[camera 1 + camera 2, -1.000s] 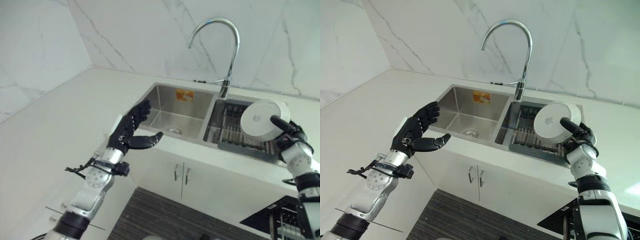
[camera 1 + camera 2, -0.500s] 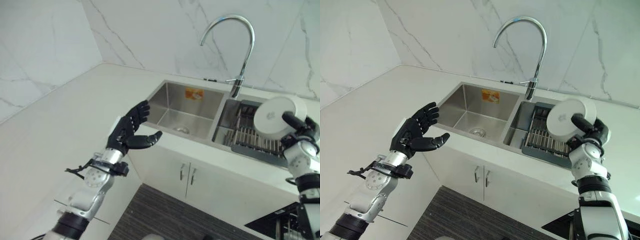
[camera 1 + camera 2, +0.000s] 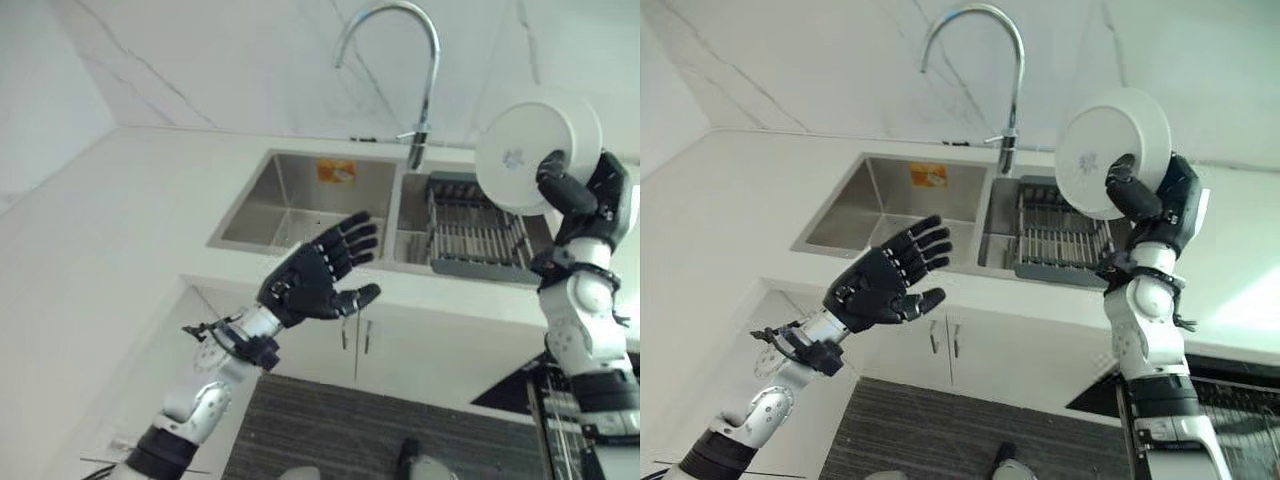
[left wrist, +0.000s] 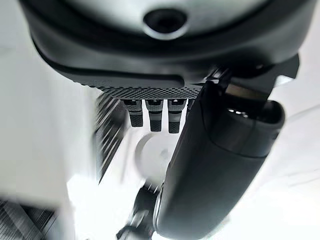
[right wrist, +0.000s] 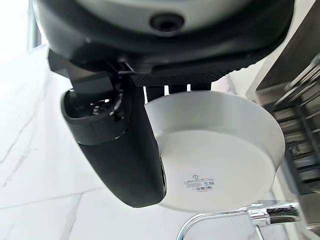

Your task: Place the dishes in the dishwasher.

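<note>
A white plate [image 3: 535, 148] is held up on edge above the right side of the sink, its underside facing me, with my right hand [image 3: 578, 197] shut on its lower right rim. Seen from the right wrist, the thumb [image 5: 120, 150] presses against the plate's underside [image 5: 220, 160]. My left hand [image 3: 322, 278] hovers open and empty, palm facing right with fingers spread, in front of the counter edge below the left basin. The same plate [image 3: 1110, 150] and right hand [image 3: 1155, 195] appear in the right eye view.
A double steel sink is set in the white counter: a bare left basin [image 3: 300, 200] and a right basin holding a dark dish rack [image 3: 480, 235]. A tall curved faucet [image 3: 410, 70] rises behind. Cabinet doors [image 3: 390, 350] below, and a dishwasher rack [image 3: 580, 440] at lower right.
My right hand has lifted the plate higher, above the rack. My left hand has moved right and turned. The camera has also shifted.
</note>
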Available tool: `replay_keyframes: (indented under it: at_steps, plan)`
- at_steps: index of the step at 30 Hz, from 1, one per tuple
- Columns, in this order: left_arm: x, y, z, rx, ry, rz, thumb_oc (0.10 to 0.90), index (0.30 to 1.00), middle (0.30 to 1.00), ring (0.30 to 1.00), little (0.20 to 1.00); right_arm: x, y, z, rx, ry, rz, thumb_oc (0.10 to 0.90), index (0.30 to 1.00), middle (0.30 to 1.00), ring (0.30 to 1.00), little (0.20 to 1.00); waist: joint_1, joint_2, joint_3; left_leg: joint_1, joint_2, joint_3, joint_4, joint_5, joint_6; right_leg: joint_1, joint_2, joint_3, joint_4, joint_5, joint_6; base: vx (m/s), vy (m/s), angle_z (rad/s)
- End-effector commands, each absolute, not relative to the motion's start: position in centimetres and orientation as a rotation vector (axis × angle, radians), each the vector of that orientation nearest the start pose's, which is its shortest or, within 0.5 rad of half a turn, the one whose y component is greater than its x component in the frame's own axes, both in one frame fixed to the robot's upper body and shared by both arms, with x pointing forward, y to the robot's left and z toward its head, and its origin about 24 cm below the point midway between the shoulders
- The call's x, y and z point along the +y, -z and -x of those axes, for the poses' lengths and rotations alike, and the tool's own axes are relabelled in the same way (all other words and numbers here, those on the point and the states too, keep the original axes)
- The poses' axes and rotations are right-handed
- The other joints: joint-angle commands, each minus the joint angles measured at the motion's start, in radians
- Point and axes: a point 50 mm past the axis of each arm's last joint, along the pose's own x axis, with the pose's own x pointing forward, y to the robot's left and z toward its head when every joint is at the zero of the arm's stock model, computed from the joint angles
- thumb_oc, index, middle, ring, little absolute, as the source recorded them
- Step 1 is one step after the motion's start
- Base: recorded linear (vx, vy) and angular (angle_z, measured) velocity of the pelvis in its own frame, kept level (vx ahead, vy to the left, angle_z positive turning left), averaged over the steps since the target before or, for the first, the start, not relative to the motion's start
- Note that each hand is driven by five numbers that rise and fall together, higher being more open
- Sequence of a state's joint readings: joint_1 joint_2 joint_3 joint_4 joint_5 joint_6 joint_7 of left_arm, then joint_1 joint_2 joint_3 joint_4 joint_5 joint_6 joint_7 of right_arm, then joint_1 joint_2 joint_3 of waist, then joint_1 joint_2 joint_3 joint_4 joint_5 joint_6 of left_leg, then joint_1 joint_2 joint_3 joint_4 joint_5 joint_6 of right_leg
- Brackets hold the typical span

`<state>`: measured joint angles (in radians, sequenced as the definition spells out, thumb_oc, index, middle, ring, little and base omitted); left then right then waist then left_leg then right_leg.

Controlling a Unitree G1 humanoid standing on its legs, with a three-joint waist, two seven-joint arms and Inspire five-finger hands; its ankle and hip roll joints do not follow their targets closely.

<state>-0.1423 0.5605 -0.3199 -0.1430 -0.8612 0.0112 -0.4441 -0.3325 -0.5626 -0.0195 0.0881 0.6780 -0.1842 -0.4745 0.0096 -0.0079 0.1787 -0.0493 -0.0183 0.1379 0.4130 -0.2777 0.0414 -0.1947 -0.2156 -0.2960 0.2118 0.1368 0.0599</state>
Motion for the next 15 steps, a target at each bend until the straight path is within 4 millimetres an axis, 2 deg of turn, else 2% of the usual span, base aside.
replay_keyframes:
  at_steps: [1, 3, 5, 6, 8, 9, 10, 15]
  plan:
    - [12.2, -13.4, -22.8, -0.226, 1.15, 0.352, 0.8, 0.9, 0.9, 0.9, 0.9, -25.8, -23.8, -28.2, -0.818, 0.297, -0.135, 0.4, 0.3, 0.3, 0.3, 0.3, 0.004, -0.01, -0.043, 0.003, -0.011, 0.018, -0.113, 0.038, -0.038, 0.033, -0.002, 0.051, 0.088, -0.168, 0.141, -0.01, 0.118, -0.42]
    - [11.5, -12.6, -22.2, -0.162, 1.201, 0.353, 0.8, 0.9, 0.9, 0.9, 0.9, -24.9, -23.3, -27.7, -0.828, 0.22, -0.163, 0.4, 0.3, 0.3, 0.3, 0.3, -0.01, -0.019, -0.03, 0.007, -0.02, 0.028, -0.113, 0.033, -0.031, 0.01, -0.008, 0.053, 0.088, -0.125, 0.158, -0.02, 0.091, -0.64]
    - [11.0, -11.8, -22.0, -0.106, 1.22, 0.328, 0.8, 0.9, 0.9, 0.9, 0.9, -23.8, -23.2, -27.4, -0.851, 0.135, -0.257, 0.4, 0.3, 0.3, 0.3, 0.3, -0.015, -0.032, -0.018, 0.015, -0.021, 0.062, -0.113, 0.025, -0.027, 0.008, -0.044, 0.009, 0.088, -0.063, 0.175, -0.06, 0.047, -0.69]
    - [10.8, -11.7, -22.0, -0.098, 1.213, 0.324, 0.8, 0.9, 0.9, 0.9, 0.9, -23.4, -23.2, -27.3, -0.854, 0.105, -0.285, 0.4, 0.3, 0.3, 0.3, 0.3, -0.012, -0.033, -0.016, 0.017, -0.017, 0.079, -0.113, 0.024, -0.026, 0.016, -0.058, -0.007, 0.088, -0.052, 0.179, -0.11, 0.034, -0.95]
    - [10.5, -10.6, -22.2, -0.039, 1.185, 0.324, 0.8, 0.9, 0.9, 0.9, 0.9, -21.9, -23.1, -26.8, -0.879, 0.014, -0.36, 0.4, 0.3, 0.3, 0.3, 0.3, -0.001, -0.02, -0.016, 0.028, 0.021, 0.149, -0.113, 0.022, -0.022, 0.068, -0.09, -0.056, 0.088, -0.077, 0.171, -0.19, -0.004, -1.29]
    - [10.4, -10.3, -22.2, -0.029, 1.182, 0.323, 0.8, 0.9, 0.9, 0.9, 0.9, -21.7, -23.0, -26.7, -0.882, 0.003, -0.368, 0.4, 0.3, 0.3, 0.3, 0.3, 0.0, -0.016, -0.016, 0.032, 0.03, 0.159, -0.113, 0.016, -0.021, 0.08, -0.093, -0.058, 0.088, -0.087, 0.17, -0.28, -0.112, -1.32]
    - [9.9, -8.5, -21.8, 0.032, 1.171, 0.336, 0.8, 0.9, 0.9, 0.9, 0.9, -20.9, -22.5, -26.2, -0.917, -0.011, -0.425, 0.4, 0.3, 0.3, 0.3, 0.3, 0.006, -0.001, -0.016, 0.029, 0.068, 0.205, -0.113, 0.015, -0.013, 0.126, -0.124, -0.068, 0.088, -0.117, 0.152, -0.17, -0.108, -0.87]
    - [9.4, -6.0, -21.3, 0.138, 1.136, 0.295, 0.8, 0.9, 0.9, 0.9, 0.9, -19.9, -21.6, -25.9, -0.901, -0.015, -0.529, 0.4, 0.3, 0.3, 0.3, 0.3, 0.023, -0.006, -0.02, 0.025, 0.095, 0.237, -0.113, 0.016, -0.021, 0.144, -0.188, -0.075, 0.088, -0.104, 0.166, -0.1, -0.203, -0.74]
